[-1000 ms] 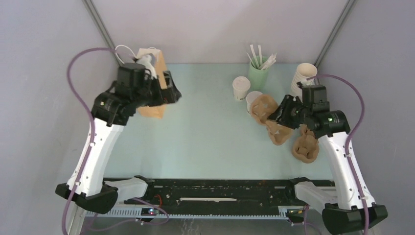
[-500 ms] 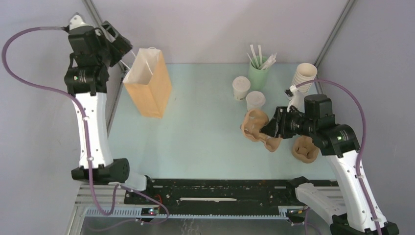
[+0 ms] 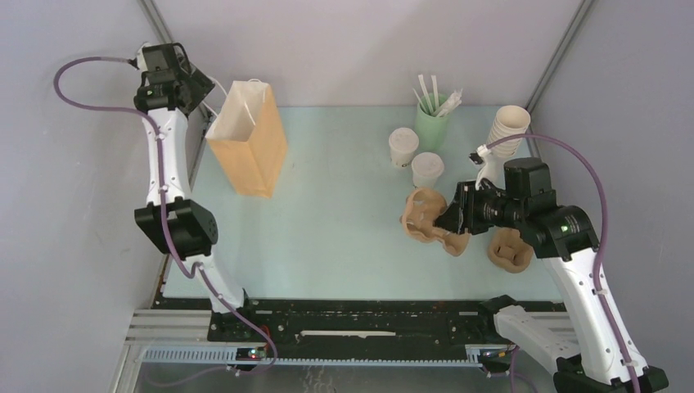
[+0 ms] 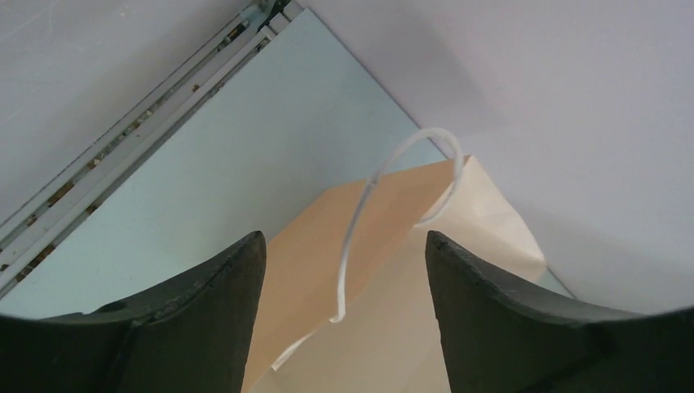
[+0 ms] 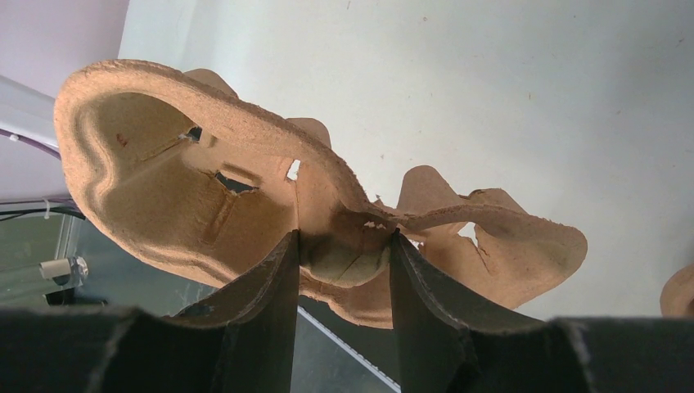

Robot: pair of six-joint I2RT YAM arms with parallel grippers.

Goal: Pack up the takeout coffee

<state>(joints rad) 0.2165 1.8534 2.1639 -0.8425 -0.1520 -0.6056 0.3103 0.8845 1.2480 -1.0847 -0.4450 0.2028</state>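
Observation:
The takeout coffee is two small lidded cream cups [image 3: 403, 147] [image 3: 427, 169] standing at the back right of the table. An open brown paper bag [image 3: 250, 151] stands upright at the back left. My left gripper [image 3: 199, 83] hangs high by the back-left corner, open, just left of the bag's mouth. In the left wrist view the bag's white handle [image 4: 360, 205] loops between the open fingers, untouched, with the bag [image 4: 409, 319] below. My right gripper [image 3: 452, 219] is shut on the middle rib of a brown pulp cup carrier [image 5: 164, 180], held tilted in front of the cups.
A green cup of white sticks [image 3: 434, 123] and a tall stack of lidless cups [image 3: 507, 131] stand at the back right. A second pulp carrier [image 3: 509, 250] lies by the right arm. Metal frame posts run up at both back corners.
My left arm swung from the bag's side over to the back-left corner, its jaws narrowing slightly. The right gripper carried the pulp carrier a little left and toward the near side.

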